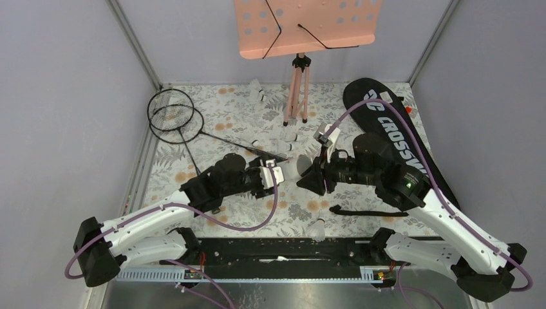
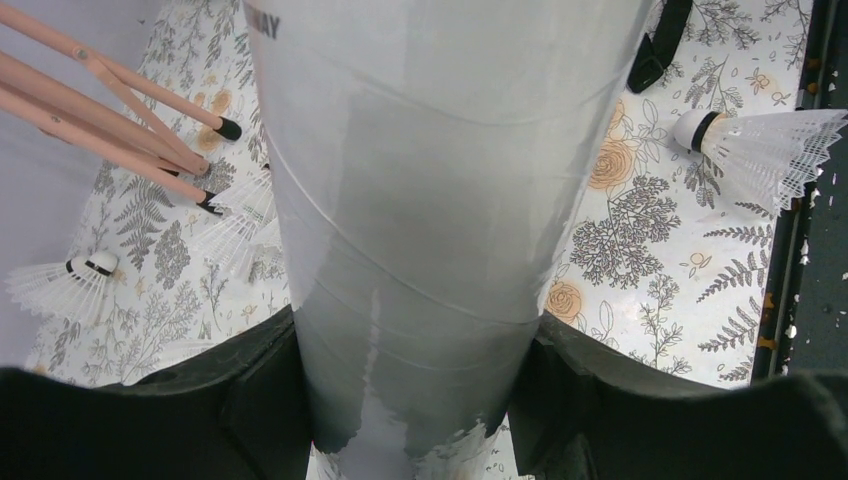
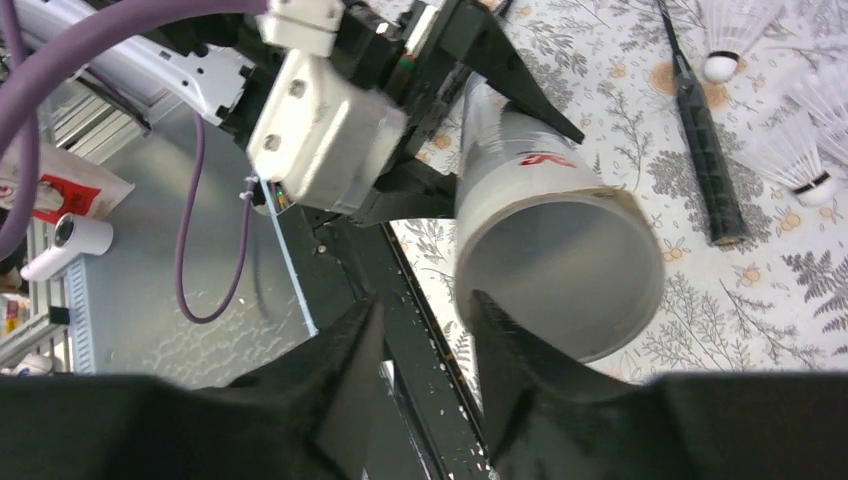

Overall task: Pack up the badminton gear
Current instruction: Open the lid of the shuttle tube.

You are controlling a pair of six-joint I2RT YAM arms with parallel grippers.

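My left gripper point(image 1: 269, 174) is shut on the long white tube point(image 1: 293, 168) and holds it lying level above the mat. In the left wrist view the tube point(image 2: 420, 200) fills the gap between both fingers point(image 2: 250, 400). My right gripper point(image 1: 314, 180) is open and empty at the tube's open mouth point(image 3: 565, 265). One fingertip point(image 3: 495, 320) overlaps the rim; I cannot tell if it touches. Two black rackets point(image 1: 172, 116) lie at the back left. The black CROSSWAY bag point(image 1: 399, 138) lies at the right. Shuttlecocks lie loose on the mat, at the back point(image 1: 257, 91), mid-mat point(image 1: 293, 139) and near the front edge point(image 1: 317, 228).
The pink music stand point(image 1: 302, 29) stands on its tripod point(image 1: 296, 96) at the back middle. The bag's black strap point(image 1: 360, 210) lies on the mat under my right arm. A racket handle point(image 3: 700, 170) lies beside the tube. Grey walls close in both sides.
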